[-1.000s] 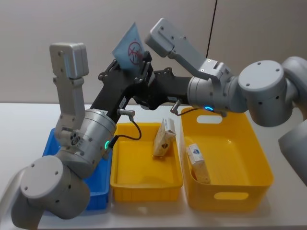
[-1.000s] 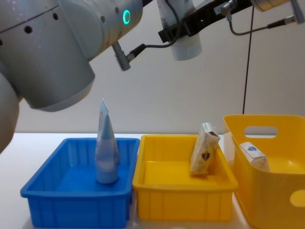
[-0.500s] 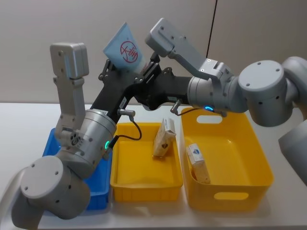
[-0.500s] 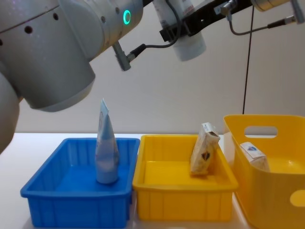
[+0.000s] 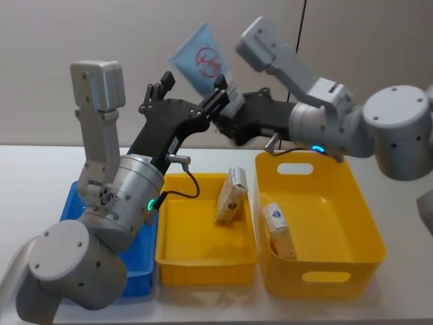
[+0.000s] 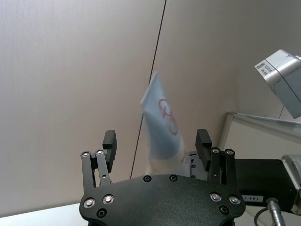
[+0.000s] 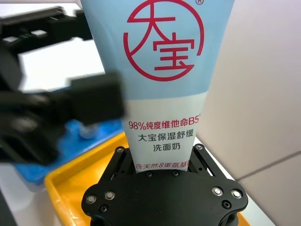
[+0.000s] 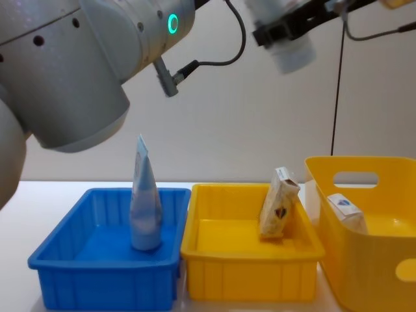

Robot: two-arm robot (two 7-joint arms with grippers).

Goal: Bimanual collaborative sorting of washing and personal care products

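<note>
Beige wall behind a white table: the right gripper clamps a facial-cleanser tube aloft, just beside the spread, empty left gripper. Best practice: lower it into the large yellow basket.

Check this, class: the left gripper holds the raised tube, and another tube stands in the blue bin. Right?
Not quite. The right gripper holds the raised tube, as the right wrist view shows; the left gripper is open. Another tube does stand in the blue bin.
</note>
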